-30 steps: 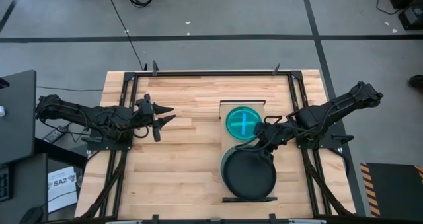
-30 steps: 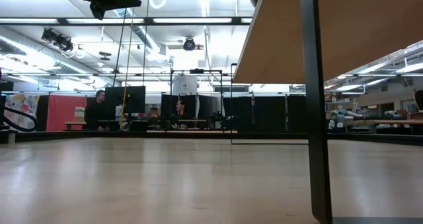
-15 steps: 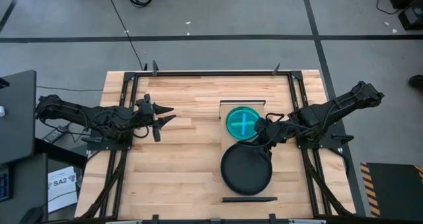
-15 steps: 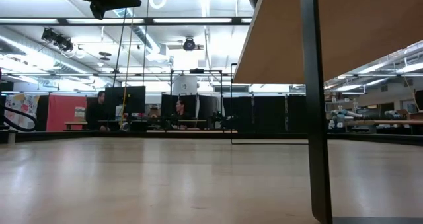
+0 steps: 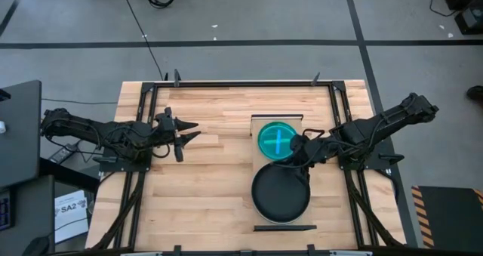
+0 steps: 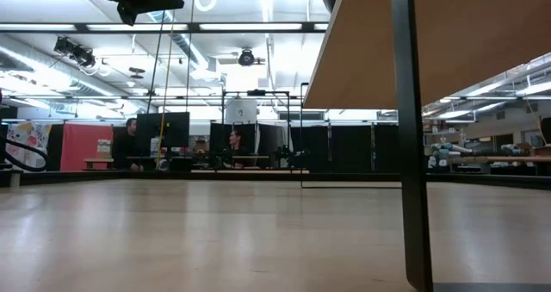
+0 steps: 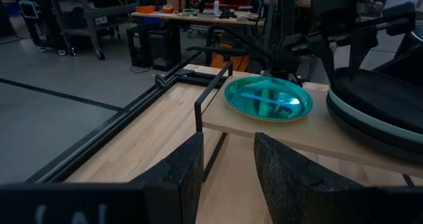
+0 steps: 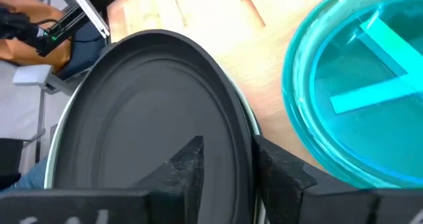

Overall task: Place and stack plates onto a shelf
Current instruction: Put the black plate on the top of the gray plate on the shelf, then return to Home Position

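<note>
Black plate [image 5: 281, 194] is seen stacked on a pale plate on the shelf [image 7: 310, 133], beside the teal plate [image 5: 276, 140], leaving both spots filled. Right tool [image 8: 225, 159] is parted astride the black rim, apparently releasing. Left tool [image 5: 181, 134], parted and empty, is parked over the tabletop [image 5: 204, 180].

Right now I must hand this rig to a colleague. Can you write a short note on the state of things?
Left tool: open, empty, waiting over the table's left side.
Right tool: fingers apart astride the black plate's rim, at the shelf.
On the shelf: teal plate at the far end, black plate on a pale plate at the near end.
Left: pull the right tool clear. No other plates in view.
</note>
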{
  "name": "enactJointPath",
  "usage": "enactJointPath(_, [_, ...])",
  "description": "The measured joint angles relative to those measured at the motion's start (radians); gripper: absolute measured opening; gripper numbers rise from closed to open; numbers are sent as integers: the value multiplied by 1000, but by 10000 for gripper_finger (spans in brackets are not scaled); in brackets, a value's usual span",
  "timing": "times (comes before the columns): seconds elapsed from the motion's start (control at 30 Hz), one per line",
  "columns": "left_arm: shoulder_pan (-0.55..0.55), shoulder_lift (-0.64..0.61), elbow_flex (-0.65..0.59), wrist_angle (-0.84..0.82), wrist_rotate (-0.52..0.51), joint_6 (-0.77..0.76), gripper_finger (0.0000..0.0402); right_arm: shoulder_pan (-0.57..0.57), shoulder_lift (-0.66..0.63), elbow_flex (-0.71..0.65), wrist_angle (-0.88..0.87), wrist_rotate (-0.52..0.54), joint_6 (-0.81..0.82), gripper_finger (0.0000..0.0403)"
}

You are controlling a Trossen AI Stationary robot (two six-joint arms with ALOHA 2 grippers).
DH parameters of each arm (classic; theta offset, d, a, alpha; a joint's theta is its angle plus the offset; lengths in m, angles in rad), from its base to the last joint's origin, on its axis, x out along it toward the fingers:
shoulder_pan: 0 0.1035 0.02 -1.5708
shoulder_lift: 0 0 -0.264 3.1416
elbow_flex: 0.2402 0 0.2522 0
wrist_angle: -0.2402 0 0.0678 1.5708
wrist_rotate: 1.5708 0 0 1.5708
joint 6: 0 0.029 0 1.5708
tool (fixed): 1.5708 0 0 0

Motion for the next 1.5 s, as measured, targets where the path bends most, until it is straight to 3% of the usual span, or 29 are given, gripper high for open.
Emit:
enactJointPath(0.27, [0, 0, 0, 0, 0, 2, 141, -40, -1, 0, 6, -56, -100, 147])
enactJointPath(0.53, [0, 0, 0, 0, 0, 0, 141, -103, -32, 0, 6, 0, -187, 146])
enactJointPath(0.87, [0, -3, 0, 60, -1, 87, 141, -169, -220, 1, 6, -31, -288, 146])
enactJointPath(1.07, [-1, -102, -1, 42, 2, 185, 141, -178, -365, 1, -15, -108, -337, 139])
enactJointPath(1.3, [-2, -292, -1, -85, 110, 217, 141, -178, -515, 1, -85, -104, -455, 86])
enactJointPath(1.5, [-2, -365, -1, -232, 138, 182, 141, -178, -615, 1, -131, -104, -544, 53])
